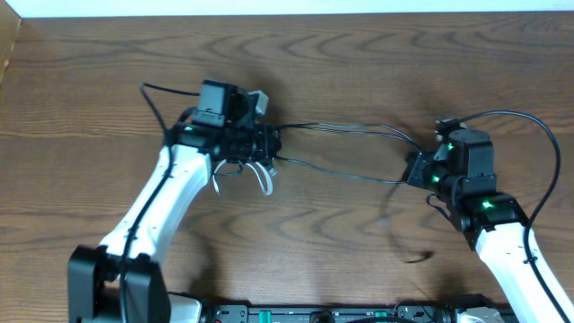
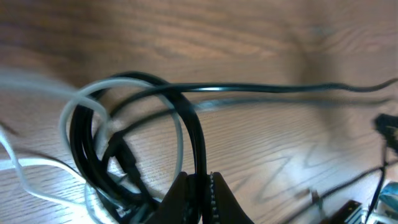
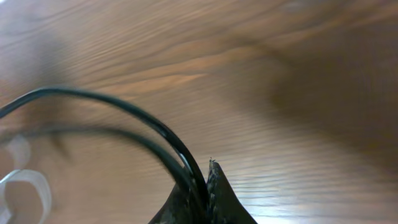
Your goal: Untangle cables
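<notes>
Above the wooden surface (image 1: 359,54), black cables (image 1: 341,128) stretch btwn the two arms, approx. mid-frame in the overhead view. Left gripper (image 2: 200,186) is pinched closed on one of them, w/ more black coils looped just beside it. White cable (image 2: 78,102) winds thru those coils & pokes out under the left arm. Right gripper (image 3: 204,186) is clamped tight on two black strands at the opposite end.

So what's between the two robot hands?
Just black cables, stretched from the left gripper to the right gripper over the wooden table. The overhead view shows it.
</notes>
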`<state>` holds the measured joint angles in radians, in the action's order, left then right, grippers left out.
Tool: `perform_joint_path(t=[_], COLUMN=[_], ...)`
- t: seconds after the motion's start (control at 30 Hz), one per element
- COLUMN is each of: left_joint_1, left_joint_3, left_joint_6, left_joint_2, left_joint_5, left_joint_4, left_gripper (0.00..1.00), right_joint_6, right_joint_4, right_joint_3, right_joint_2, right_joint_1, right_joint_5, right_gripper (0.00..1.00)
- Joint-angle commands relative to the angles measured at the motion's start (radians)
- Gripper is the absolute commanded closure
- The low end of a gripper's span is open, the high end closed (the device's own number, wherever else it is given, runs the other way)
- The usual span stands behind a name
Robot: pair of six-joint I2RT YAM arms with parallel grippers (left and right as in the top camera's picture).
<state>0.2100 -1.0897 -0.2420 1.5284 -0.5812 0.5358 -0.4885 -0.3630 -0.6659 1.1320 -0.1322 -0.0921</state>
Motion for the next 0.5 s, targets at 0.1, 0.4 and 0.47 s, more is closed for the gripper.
perform_joint_path(t=[0.1, 0.4, 0.47], left_joint_1=[-0.121, -0.154, -0.154], left_joint_3=[-0.008, -0.008, -0.008], left_joint_6=[0.024, 0.02, 0.02], left_joint_2=[-0.181, -0.295, -0.287], left_joint_5=[0.04, -0.023, -0.04], left_joint_4=[0.002, 0.003, 0.007], left_gripper=[0.93, 0.92, 0.92], right_joint_6=[0.026, 0.043, 0.111], right_joint_4=[-0.011, 0.027, 0.079], right_joint_3=[-0.008, -0.008, -0.008], right_joint_2=[-0.006, -0.006, -0.004], right_joint_1=[0.102, 0.142, 0.139], right_joint_5=[0.382, 0.116, -0.109], right_gripper=[0.98, 0.99, 0.99])
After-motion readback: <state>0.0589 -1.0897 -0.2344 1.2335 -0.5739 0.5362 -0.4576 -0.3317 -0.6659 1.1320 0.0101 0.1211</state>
